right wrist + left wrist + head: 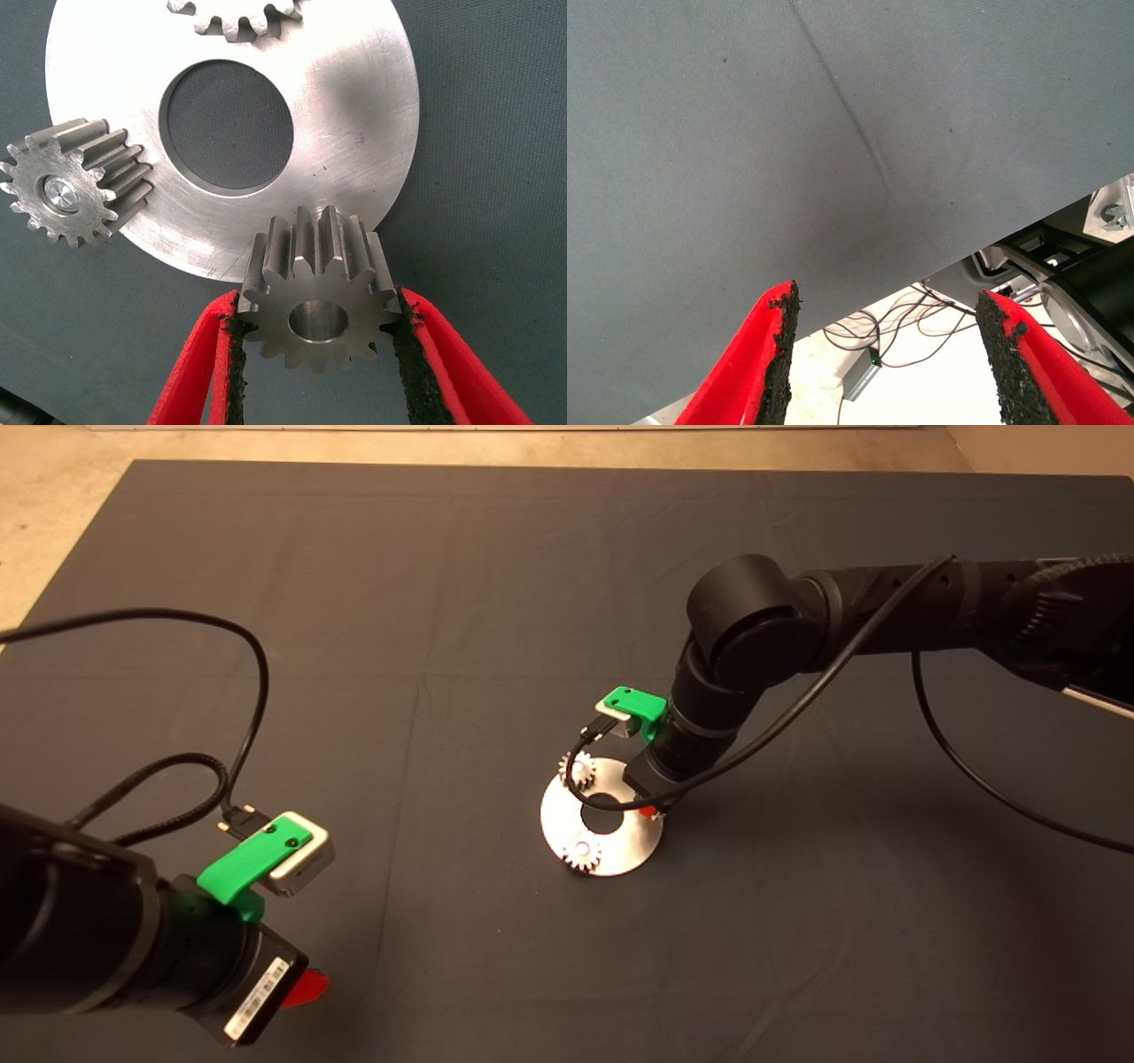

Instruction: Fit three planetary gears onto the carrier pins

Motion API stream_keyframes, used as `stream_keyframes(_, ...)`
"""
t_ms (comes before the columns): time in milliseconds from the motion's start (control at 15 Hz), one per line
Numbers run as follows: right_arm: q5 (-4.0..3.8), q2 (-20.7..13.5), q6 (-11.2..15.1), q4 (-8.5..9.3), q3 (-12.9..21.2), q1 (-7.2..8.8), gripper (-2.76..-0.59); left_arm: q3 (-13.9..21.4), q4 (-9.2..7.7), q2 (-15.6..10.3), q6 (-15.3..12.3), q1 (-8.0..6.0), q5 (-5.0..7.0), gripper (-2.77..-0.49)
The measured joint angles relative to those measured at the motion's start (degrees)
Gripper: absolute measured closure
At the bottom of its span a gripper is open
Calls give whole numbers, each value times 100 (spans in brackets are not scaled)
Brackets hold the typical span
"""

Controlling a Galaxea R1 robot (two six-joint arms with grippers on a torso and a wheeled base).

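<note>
The shiny round carrier disc lies on the mat near the middle. Two planetary gears sit on its pins. In the right wrist view one seated gear shows a silver pin end in its centre, and the other gear is partly cut off. My right gripper is shut on the third gear at the rim of the disc. The pin there is hidden. In the head view this gripper is at the disc's right edge.
My left gripper is parked at the mat's lower left, open and empty, and its wrist view looks past the mat's edge at cables on the floor. Black cables loop from both wrists.
</note>
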Motion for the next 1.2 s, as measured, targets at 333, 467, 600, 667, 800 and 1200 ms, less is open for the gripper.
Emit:
stream_keyframes(333,-6,39,-2,0,-52,-1,-95,0,-2,-15,0,0,2,-133)
stream_keyframes(467,-3,39,-2,0,-71,0,-95,0,-2,-15,0,0,2,-133)
stream_keyframes(600,0,51,-2,0,-99,0,-95,0,-1,-12,0,0,0,-133)
stream_keyframes(667,-2,51,-2,1,-109,0,-95,0,0,-15,0,0,2,-133)
stream_keyframes(800,-2,51,-2,6,-116,0,-95,0,-2,-15,0,0,0,-133)
stream_keyframes(1200,-3,47,-2,86,-123,0,-95,0,0,-85,1,0,2,-133)
